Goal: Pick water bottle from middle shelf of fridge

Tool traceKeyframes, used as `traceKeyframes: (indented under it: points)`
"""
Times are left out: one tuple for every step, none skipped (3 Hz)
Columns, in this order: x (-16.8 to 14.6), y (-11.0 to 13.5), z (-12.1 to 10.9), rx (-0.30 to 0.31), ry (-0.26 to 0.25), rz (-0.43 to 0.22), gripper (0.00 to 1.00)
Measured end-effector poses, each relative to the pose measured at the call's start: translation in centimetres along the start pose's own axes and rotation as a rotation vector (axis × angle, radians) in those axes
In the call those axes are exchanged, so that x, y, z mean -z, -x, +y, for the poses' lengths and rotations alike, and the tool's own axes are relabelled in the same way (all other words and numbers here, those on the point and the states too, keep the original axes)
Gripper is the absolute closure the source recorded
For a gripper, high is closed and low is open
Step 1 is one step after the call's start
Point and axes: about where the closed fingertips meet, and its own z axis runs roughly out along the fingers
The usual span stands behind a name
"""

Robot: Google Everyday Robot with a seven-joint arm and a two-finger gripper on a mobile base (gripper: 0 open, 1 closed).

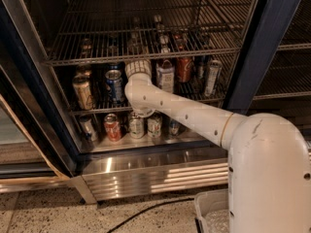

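The robot's gripper (138,67) sat inside the blue-framed drinks fridge (257,47), above the silver wire middle shelf (97,109); whether it was open or closed could not be told; the small clear plastic water bottle, probably hidden at its twelve o'clock, lay between a blue can (114,84) at nine and a white-labelled bottle (165,76) at three.

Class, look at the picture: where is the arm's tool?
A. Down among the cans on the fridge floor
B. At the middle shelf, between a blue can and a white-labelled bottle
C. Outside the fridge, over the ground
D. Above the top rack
B: the tool is inside the fridge at the level of the middle shelf, with the blue can on one side of it and the white-labelled bottle on the other.
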Motion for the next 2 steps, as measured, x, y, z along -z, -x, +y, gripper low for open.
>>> traceKeyframes:
  points:
    - [0.00,0.00,0.00,0.000,0.000,0.000,0.88]
    - [0.00,0.01,-0.02,0.000,0.000,0.000,1.00]
